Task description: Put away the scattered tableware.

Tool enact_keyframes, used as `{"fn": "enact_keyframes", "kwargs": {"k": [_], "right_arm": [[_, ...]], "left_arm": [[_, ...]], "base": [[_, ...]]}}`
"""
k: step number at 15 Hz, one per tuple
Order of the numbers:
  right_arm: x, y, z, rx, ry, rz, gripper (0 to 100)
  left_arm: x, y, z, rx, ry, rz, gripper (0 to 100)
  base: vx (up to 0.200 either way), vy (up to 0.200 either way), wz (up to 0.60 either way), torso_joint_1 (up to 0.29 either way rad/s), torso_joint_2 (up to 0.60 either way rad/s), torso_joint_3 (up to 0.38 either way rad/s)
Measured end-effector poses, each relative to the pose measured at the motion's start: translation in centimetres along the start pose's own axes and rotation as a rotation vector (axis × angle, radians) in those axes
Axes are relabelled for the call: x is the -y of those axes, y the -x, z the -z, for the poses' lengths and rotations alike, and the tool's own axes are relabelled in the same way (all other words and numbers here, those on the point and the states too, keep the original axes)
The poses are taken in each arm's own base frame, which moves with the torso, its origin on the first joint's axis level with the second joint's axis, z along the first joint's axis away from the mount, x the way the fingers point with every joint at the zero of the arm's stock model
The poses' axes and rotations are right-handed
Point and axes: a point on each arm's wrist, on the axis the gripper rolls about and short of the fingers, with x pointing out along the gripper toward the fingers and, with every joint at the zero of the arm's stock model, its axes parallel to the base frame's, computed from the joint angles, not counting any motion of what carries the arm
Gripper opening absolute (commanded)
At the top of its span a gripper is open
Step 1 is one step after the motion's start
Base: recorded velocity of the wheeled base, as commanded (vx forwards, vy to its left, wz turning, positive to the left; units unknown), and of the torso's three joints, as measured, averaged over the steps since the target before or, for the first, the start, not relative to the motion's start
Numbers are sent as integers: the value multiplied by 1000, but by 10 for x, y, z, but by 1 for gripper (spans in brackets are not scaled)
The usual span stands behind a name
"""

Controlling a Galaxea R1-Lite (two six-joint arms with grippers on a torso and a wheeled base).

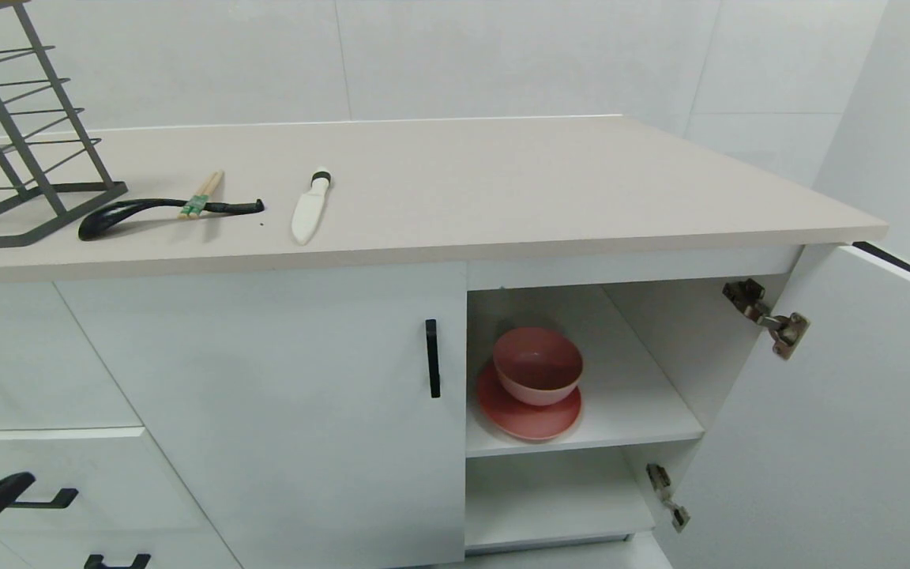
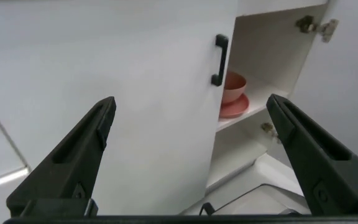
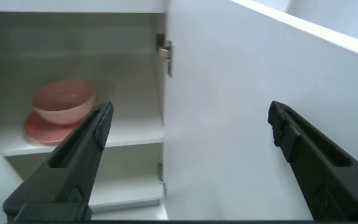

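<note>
1. Grippers
- Left gripper (image 2: 190, 102): fingers spread wide, nothing between them. It faces the closed cabinet door (image 2: 135, 93), near the door's black handle (image 2: 219, 60).
- Right gripper (image 3: 191, 111): fingers spread wide, nothing between them. It faces the open compartment and the inner face of the open door (image 3: 260, 112).

2. Tableware on the countertop (image 1: 502, 182) (head view)
- Black ladle (image 1: 131, 213): lies flat toward the 9 o'clock end of the counter. Its scoop is near the base of the wire rack (image 1: 20, 118), at about 5 o'clock from the rack.
- Chopsticks (image 1: 201, 196): a pair lying across the ladle's handle and touching it, with the far ends pointing to 1 o'clock.
- White knife (image 1: 310, 207): lies flat at 3 o'clock from the ladle handle, apart from it, with the dark-banded end toward 12 o'clock.

3. Tableware in the cabinet
- Pink bowl (image 1: 538, 365): upright, seated on the pink plate (image 1: 530, 415).
- The plate rests on the upper shelf (image 1: 644, 419), toward its 9 o'clock side, just beside the edge of the closed door.
- The lower shelf (image 1: 558, 498) is at 6 o'clock from the plate.
- The open door stands at 3 o'clock from the compartment
</note>
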Motion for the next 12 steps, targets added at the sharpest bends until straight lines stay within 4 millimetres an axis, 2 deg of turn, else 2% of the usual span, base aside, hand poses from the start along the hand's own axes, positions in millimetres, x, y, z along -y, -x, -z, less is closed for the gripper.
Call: {"fn": "enact_keyframes", "kwargs": {"k": [4,7,12], "right_arm": [[0,25,26,-11,3,38,100],[-2,28,43,-21,-4,6,100],[-3,29,47,-7,-13,-60,100]], "left_arm": [[5,20,15,0,-10,-97,100],[9,29,24,-2,-13,-148,100],[14,39,39,-10,-18,-218,100]], "base": [[0,0,0,0,0,0],[0,0,0,0,0,0],[0,0,0,0,0,0]]}}
